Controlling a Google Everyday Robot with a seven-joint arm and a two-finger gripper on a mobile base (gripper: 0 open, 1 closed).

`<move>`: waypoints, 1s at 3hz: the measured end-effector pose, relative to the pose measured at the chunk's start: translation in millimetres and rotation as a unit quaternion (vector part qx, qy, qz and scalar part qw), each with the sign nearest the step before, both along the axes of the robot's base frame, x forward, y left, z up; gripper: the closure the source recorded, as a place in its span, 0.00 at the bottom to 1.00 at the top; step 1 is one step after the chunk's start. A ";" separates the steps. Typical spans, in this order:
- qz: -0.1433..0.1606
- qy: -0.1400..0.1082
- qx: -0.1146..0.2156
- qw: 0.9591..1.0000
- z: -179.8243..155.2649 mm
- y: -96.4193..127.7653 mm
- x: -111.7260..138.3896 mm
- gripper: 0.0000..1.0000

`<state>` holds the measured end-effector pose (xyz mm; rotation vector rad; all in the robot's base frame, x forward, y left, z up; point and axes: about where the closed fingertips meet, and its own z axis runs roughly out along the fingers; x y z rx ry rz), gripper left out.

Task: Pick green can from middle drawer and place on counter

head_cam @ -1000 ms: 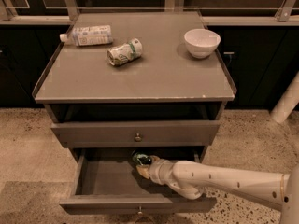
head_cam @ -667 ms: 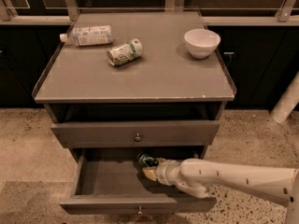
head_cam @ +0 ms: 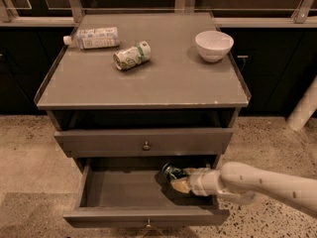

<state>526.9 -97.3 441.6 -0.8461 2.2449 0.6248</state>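
**Ana:** Sideways is the change: the claw point(head_cam: 175, 178) and the green can point(head_cam: 171, 171) have both moved right inside the middle drawer point(head_cam: 119, 191) since a second ago, when they sat nearer its centre.

**Ben:** Anything else different?

**Ana:** No. The drawer is pulled out as far as before. On the counter point(head_cam: 163, 83) above it, the bottle point(head_cam: 94, 37), pale can point(head_cam: 132, 56) and bowl point(head_cam: 214, 44) lie where they did.

**Ben:** And the grip?

**Ana:** The tan fingers point(head_cam: 180, 185) are closed round the green can, whose dark end sticks out up and to the left of them.

**Ben:** Where is the can exactly?

**Ana:** In the drawer, right of its middle and toward the back. I can't tell if it touches the drawer floor. The white arm point(head_cam: 267, 185) reaches in over the drawer's right front corner.
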 end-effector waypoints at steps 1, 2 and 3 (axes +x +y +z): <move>0.020 -0.016 0.036 0.999 28.2 -37.9 -22.1 1.00; 0.045 -0.038 0.079 0.995 66.5 -64.3 -57.0 1.00; 0.065 -0.065 0.095 0.991 105.6 -88.7 -82.9 1.00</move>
